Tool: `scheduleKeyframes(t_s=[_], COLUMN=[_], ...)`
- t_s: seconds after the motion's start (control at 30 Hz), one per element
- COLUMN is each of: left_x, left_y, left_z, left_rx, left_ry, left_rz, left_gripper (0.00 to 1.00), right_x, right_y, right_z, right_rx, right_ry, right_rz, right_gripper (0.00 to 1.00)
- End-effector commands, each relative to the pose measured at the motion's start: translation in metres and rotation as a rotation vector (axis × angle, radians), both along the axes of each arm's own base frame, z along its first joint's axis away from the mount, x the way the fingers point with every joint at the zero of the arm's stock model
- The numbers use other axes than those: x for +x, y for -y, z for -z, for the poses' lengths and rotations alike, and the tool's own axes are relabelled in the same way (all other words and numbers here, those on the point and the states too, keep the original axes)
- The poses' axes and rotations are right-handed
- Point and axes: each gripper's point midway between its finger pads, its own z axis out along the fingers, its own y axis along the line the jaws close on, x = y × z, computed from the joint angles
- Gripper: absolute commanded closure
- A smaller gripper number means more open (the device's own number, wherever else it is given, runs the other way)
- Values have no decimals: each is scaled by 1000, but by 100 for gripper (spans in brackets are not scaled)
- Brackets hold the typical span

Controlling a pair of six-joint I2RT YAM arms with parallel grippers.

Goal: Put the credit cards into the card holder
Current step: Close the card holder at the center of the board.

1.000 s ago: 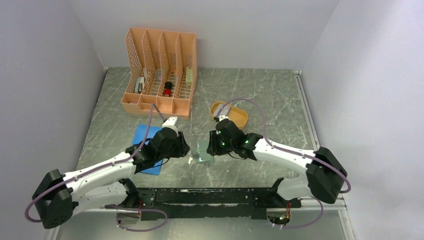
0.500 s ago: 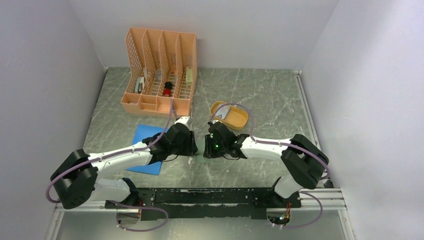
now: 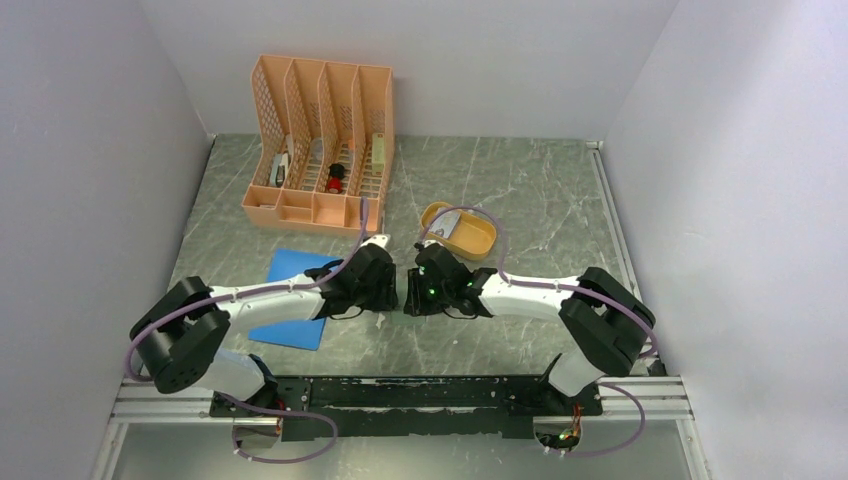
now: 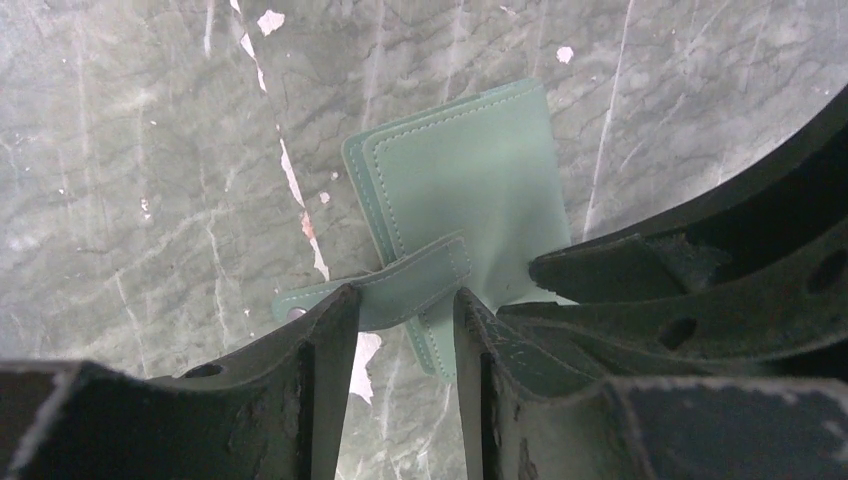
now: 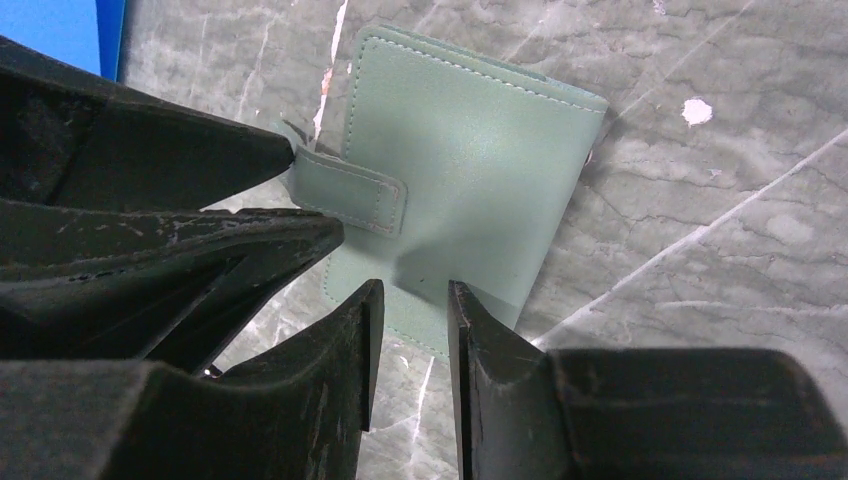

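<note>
**Left arm.** The elbow is folded back by the near-left corner. The forearm lies low and reaches right across the blue pad [image 3: 290, 268]. The left gripper [image 4: 400, 298] has its fingers drawn to a narrow gap, closing on the snap tab [image 4: 405, 285] of the card holder [image 4: 470, 170].

**Right arm.** The elbow is bent out toward the right edge and the forearm reaches left, its wrist head to head with the left one. The right gripper [image 5: 410, 295] has its fingers nearly together, resting on the holder's cover. The cover dimples just ahead of the tips.

**Card holder.** Sage green, folded closed, cover up. It lies on the table [image 3: 560, 200] midway between the left and right edges, nearer the near edge than the far one. In the overhead view it is hidden between the two gripper heads. The outline is close to square, so no long axis can be told. The tab runs from mid-cover past the edge on the left gripper's side and points at that gripper.

**Credit cards** [image 3: 449, 222]. Pale, lying in the left end of the yellow tray [image 3: 483, 240]. The tray sits near the table's middle, apart from the holder. The print is too small to read.

**Orange file rack** [image 3: 320, 130]. Stands toward the far-left corner.
</note>
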Motion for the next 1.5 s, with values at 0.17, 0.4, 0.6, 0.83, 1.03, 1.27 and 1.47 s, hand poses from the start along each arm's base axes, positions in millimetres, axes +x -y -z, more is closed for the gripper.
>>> scheduleKeyframes(t_s=[0.17,0.4,0.6,0.83,1.03,1.27,1.47], left_x=[13,10,6,1,-2,-7,-15], left_y=[0,-18,-28,-36,-40,-49,-51], left_z=[3,17,30,40,47,58,67], left_rx=[54,119,147,160,173,213,205], left_ry=[28,19,9,-1,-15,-46,-76], left_rz=[-24,-68,-94,-112,-119,-144,-148], left_gripper=[64,78,86,94,95,95,95], right_x=[-4,-6,-6,0,-1,-1,-7], right_y=[-1,-5,-3,18,34,38,29], right_z=[4,-6,-34,-44,-24,-10,0], right_rx=[-18,8,70,158,236,341,388], right_ry=[-10,-10,13,-17,-108,-211,-270], right_rz=[-8,-13,14,92,144,183,167], right_gripper=[66,64,50,39,38,37,39])
